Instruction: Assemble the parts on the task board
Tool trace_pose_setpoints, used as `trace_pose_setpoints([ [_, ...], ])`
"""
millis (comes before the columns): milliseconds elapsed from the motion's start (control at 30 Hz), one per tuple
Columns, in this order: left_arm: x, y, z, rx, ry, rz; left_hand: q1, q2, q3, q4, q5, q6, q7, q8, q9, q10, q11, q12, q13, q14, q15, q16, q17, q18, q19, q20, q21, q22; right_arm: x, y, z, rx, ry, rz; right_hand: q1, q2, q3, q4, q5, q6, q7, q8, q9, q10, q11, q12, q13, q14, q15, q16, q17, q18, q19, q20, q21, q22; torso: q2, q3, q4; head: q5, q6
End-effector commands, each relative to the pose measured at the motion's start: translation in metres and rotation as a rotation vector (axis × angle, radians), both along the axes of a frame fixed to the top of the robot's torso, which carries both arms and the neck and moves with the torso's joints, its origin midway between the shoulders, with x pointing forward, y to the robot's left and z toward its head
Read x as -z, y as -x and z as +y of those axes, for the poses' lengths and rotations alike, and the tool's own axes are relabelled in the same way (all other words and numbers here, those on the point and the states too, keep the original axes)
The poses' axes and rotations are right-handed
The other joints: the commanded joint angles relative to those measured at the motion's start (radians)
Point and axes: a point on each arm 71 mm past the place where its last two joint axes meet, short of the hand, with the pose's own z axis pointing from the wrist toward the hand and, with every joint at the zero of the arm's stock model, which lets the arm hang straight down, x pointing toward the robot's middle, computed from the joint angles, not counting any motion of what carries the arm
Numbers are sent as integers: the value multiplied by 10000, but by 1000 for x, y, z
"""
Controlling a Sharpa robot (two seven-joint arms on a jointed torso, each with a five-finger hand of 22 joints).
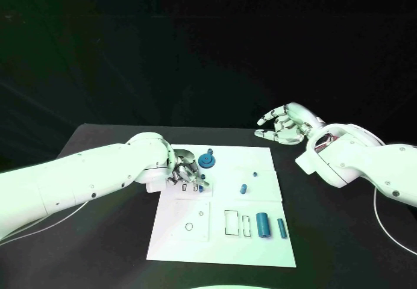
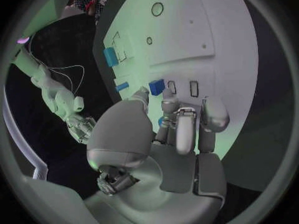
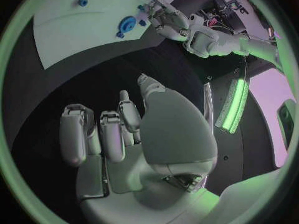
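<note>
Blue cylinders lengthwise along task board, pointing away.

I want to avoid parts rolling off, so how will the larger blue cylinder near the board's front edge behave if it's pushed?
The larger blue cylinder lies on its side on the flat white task board, so a sideways nudge would probably roll it. It looks rigid and small, likely light. Its smooth round surface may slip in a loose pinch.

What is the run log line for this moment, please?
left hand: on task board, fingers at small blue part | right hand: raised, holds nothing | blue gear: on board
</note>
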Motion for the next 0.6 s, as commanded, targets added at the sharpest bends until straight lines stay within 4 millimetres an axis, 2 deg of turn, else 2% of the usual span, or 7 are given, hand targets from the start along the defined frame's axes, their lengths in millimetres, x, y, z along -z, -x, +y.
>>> trace_pose_setpoints([
  [33,1,2,-4,245,17,300,96,15,61,2,-14,-64,5,-53,12,-48,11,-38,-7,475,-51,-30,821,-180,-57,25,7,5,0,0,2,-165,164,-33,59,-6,47,14,42,64,3,47,-9,-8,-17,11,-8,849,-18,-56,1918,108,66,26,-42,1881,-4,-2,8,-42,-2],
  [400,3,1,-7,232,147,513,715,172,391,-7,-11,-64,-9,-176,102,-138,-1,-124,-99,465,-56,-39,832,-165,-138,38,-6,-32,1,-1,3,-173,163,-1,-44,46,122,46,77,58,11,64,-21,-20,-10,-3,-26,848,-13,-59,1917,112,55,27,-70,1876,-11,0,3,-73,-79],
  [500,4,1,-7,174,229,560,1049,297,742,-7,-28,-51,-34,-256,138,-138,-26,-143,-95,470,-77,-34,855,-166,-143,30,6,-10,1,-1,3,-170,166,5,-44,46,122,46,77,58,11,64,-21,-20,-10,-3,-26,848,-13,-59,1917,112,55,27,-70,1876,-22,6,4,-70,-84],
  [600,4,1,-6,78,372,660,1528,295,1522,-6,-32,-40,-63,-369,208,-149,-59,-188,-108,480,-108,-30,889,-169,-145,5,25,22,1,-1,3,-172,171,15,-44,46,122,46,77,58,11,64,-21,-20,-10,-3,-26,848,-13,-59,1917,112,55,27,-70,1876,-26,10,8,-73,-85],
])
